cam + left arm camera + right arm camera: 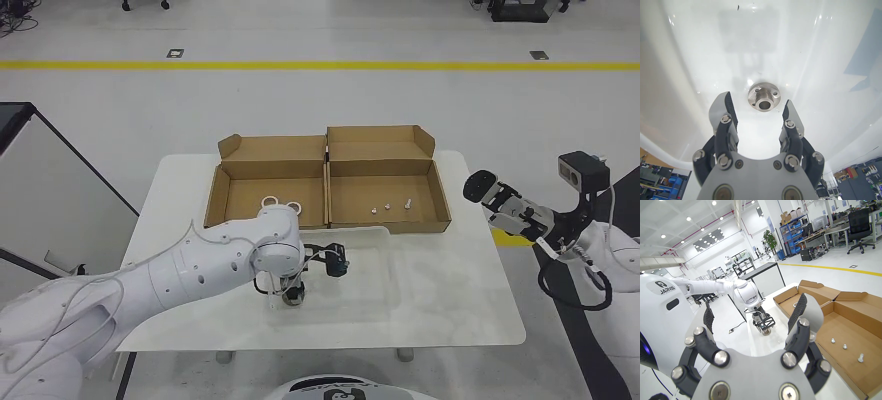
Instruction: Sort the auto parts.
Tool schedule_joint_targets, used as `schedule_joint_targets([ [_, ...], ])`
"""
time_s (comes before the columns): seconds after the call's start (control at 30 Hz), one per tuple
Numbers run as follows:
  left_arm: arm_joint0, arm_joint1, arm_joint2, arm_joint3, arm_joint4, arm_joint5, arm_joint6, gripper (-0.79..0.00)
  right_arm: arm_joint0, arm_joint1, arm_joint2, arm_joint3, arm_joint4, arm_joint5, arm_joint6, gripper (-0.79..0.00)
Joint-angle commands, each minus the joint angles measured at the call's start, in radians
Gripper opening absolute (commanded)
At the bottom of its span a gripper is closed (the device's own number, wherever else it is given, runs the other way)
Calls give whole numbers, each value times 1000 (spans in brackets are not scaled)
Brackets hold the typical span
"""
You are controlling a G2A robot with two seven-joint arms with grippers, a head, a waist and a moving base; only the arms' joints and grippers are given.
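One metal flange (762,94) stands on the floor of one white, glossy, shallow tray (365,270) toward the near edge of the worktop (460,290), in the tray's near left part. It is a round machined disc with small holes through it and a short bored hub. The hub points straight up, so the bore axis is upright.

The left pincer (758,98) hangs just over the flange, spread wide and gripping nothing, with one ribbed black pad to either side of the part.

Two open brown cardboard boxes sit side by side along the far edge. The left box (240,195) holds what look like two pale rings (268,203). The right box (425,190) holds three small silver bolts (389,208) in a loose row.

The right pincer (755,301) is beyond the worktop's right edge, wide open and empty.
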Motion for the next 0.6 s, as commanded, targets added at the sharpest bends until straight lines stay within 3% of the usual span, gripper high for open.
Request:
schedule_joint_targets([
  [0.0, 5, -2, 0, 7, 4, 3, -3, -274, 0, 0, 0, 0, 0, 0, 0, 0],
  [0.57, 28, -21, 0, 57, 30, -4, 4, -397, 0, 0, 0, 0, 0, 0, 0, 0],
])
